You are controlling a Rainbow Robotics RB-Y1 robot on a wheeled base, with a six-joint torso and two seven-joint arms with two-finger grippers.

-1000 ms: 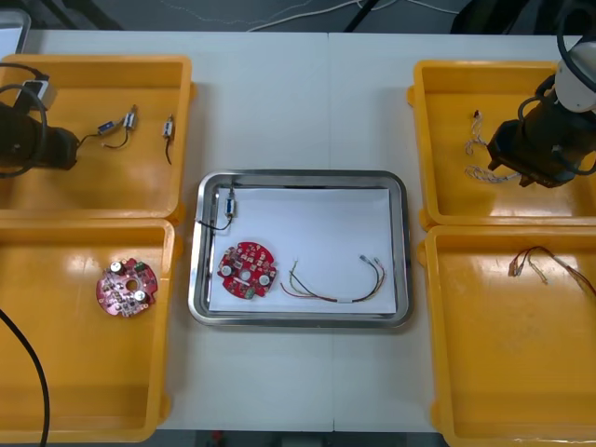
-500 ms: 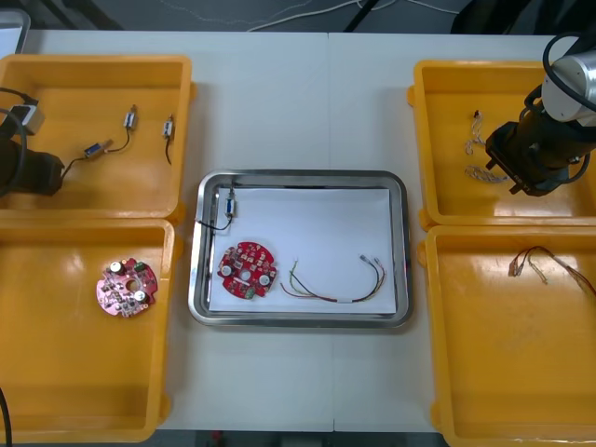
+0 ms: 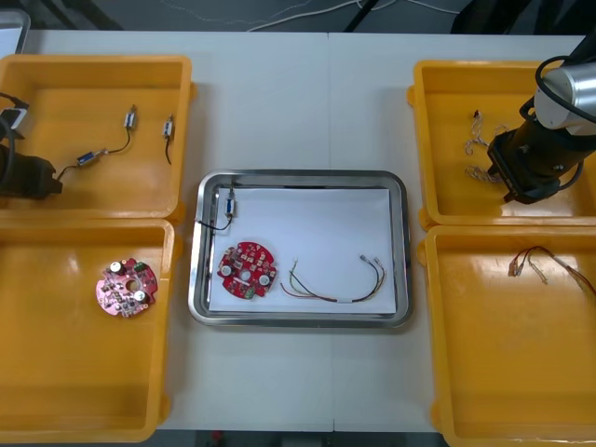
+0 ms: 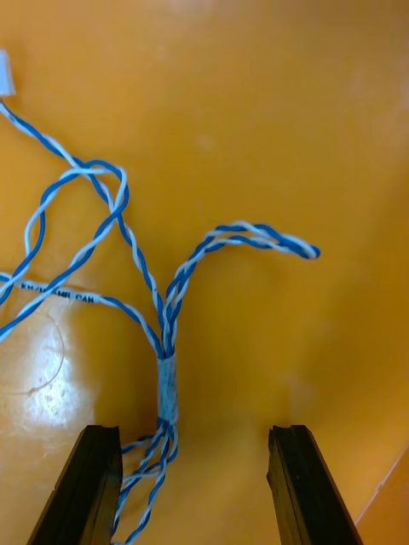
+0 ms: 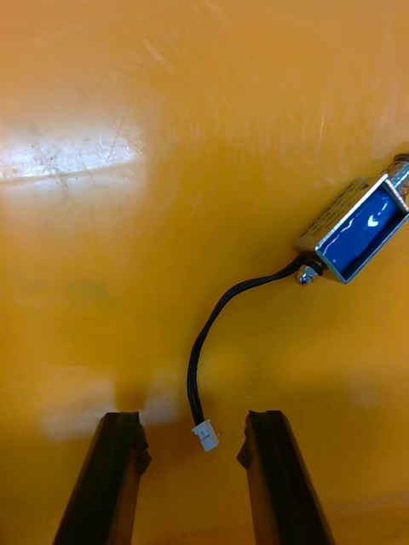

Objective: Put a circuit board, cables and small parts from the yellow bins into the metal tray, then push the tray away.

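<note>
Blue-and-white twisted cable (image 4: 168, 383) inside wide-open right gripper (image 4: 194, 430), seemingly ungripped, left gripper (image 5: 194, 417) open too, black cable (image 5: 194, 349) end inside.

Upper right, right arm (image 3: 549, 149) hides part of the twisted cable (image 3: 477, 147); left arm (image 3: 23, 177) cut by left edge.

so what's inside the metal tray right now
On the metal tray's white lining: a round red circuit board, a red and yellow cable and a small metal part with a black lead. The lining covers the tray's floor.
</note>
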